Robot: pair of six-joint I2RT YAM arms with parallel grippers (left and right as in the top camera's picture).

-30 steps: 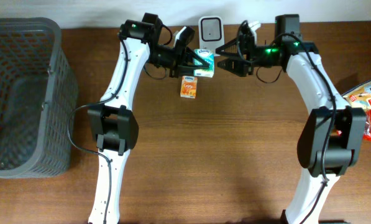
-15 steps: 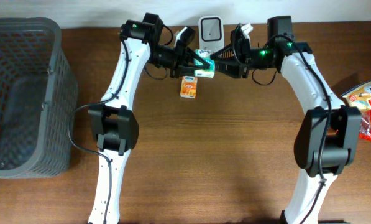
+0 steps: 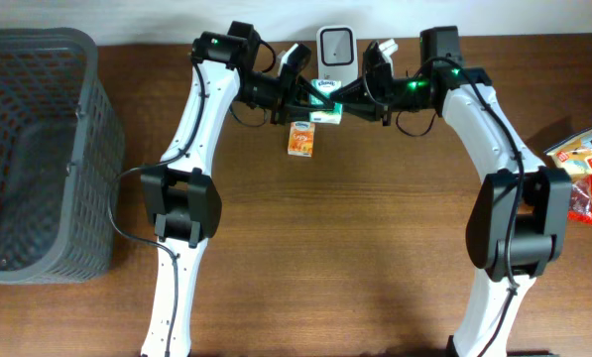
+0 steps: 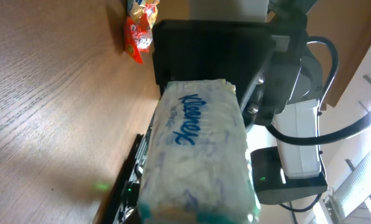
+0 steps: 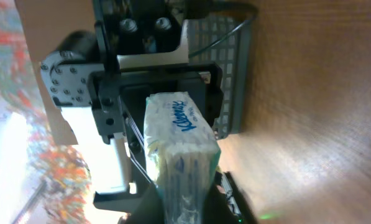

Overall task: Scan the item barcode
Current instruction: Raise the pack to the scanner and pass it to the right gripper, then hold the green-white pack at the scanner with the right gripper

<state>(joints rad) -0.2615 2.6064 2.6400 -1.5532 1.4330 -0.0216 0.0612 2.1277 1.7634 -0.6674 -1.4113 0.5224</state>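
The left fingers [image 3: 305, 102] clamp one end of the Kleenex tissue pack [image 3: 325, 102], and the right fingers [image 3: 360, 102] are clenched on its other end, so the pack hangs in the air between both arms. It is just in front of the white scanner [image 3: 335, 47] at the far edge of the desk [image 3: 355, 248], above an orange packet [image 3: 300, 138]. A grey basket [image 3: 89, 149] stands far left; snack packets [image 3: 585, 174] lie far right.

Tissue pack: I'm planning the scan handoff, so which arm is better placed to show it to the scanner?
Probably neither. Both grippers clamp the tissue pack, and both sit directly before the scanner.
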